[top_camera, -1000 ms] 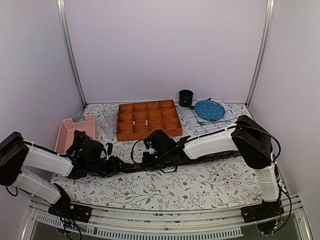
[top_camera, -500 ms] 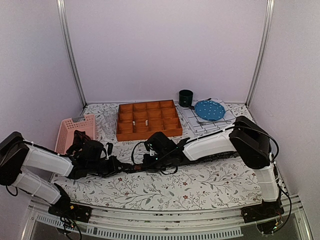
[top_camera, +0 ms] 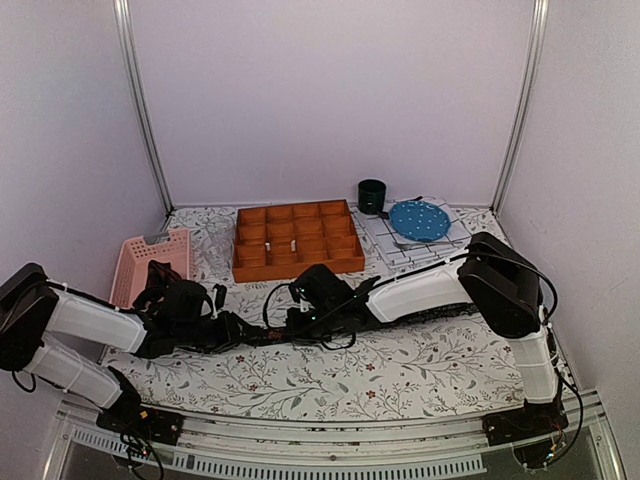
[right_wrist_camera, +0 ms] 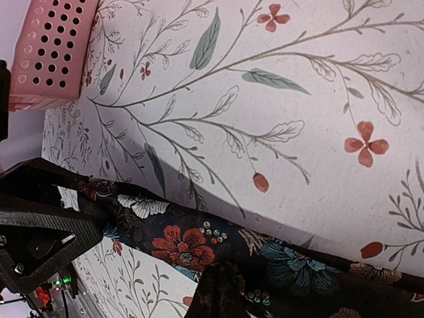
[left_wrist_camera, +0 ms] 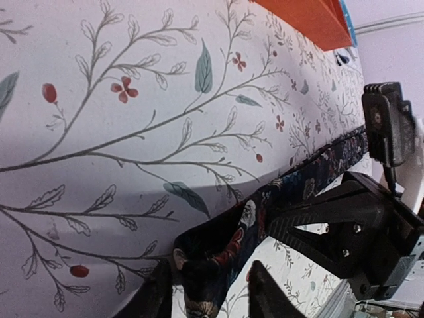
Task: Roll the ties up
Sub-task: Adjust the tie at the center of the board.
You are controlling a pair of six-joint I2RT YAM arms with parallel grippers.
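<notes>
One tie [top_camera: 262,337], dark with red and pale flowers, lies flat across the flowered tablecloth under the right arm. Its end [left_wrist_camera: 212,262] is folded over on itself. My left gripper [top_camera: 232,330] is low at that end. In the left wrist view the left gripper [left_wrist_camera: 209,288] stands open, its fingers [left_wrist_camera: 154,295] either side of the folded end. My right gripper [top_camera: 300,322] is shut, its tip [right_wrist_camera: 225,288] resting on the tie [right_wrist_camera: 179,242] a little way along. The two grippers are close together, facing each other.
An orange compartment tray [top_camera: 297,238] stands behind the grippers. A pink perforated basket [top_camera: 150,262] is at the left. At the back right are a dark green cup [top_camera: 372,195] and a blue plate [top_camera: 418,219] on a grid-patterned mat [top_camera: 385,248].
The right wrist has edged slightly to the right along the tie. The left arm stays in place at the tie's end.
</notes>
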